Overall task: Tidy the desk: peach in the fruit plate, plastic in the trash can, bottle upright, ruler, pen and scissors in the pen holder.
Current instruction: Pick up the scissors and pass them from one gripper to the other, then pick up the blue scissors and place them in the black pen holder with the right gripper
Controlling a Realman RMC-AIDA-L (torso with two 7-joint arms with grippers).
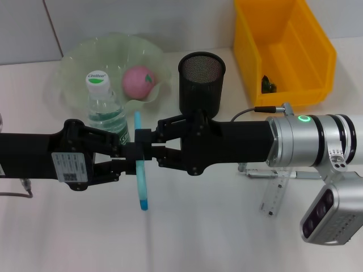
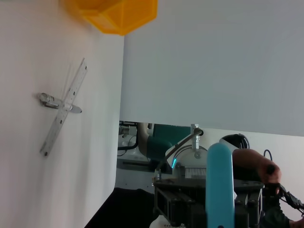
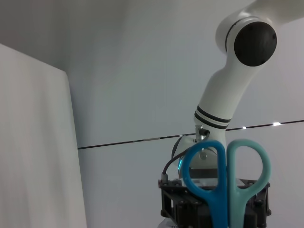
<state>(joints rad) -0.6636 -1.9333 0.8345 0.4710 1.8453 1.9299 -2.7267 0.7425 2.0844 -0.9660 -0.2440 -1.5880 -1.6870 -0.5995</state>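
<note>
Blue scissors (image 1: 142,187) hang level above the table's middle, handles toward the front, pinched from both sides. My left gripper (image 1: 130,152) comes in from the left and is shut on them. My right gripper (image 1: 150,148) faces it from the right, also shut on them. The scissors' handles (image 3: 223,175) fill the right wrist view. The peach (image 1: 139,82) lies in the green fruit plate (image 1: 76,56). The bottle (image 1: 105,107) stands upright in front of the plate. The black mesh pen holder (image 1: 201,82) stands behind my right gripper. The clear ruler (image 1: 275,195) and the pen (image 1: 266,173) lie crossed under my right arm.
The yellow trash can (image 1: 317,54) stands at the back right with a dark scrap of plastic (image 1: 267,85) inside. The left wrist view shows the ruler (image 2: 64,107) across the pen (image 2: 59,102) on the white table. My right arm spans the table's right half.
</note>
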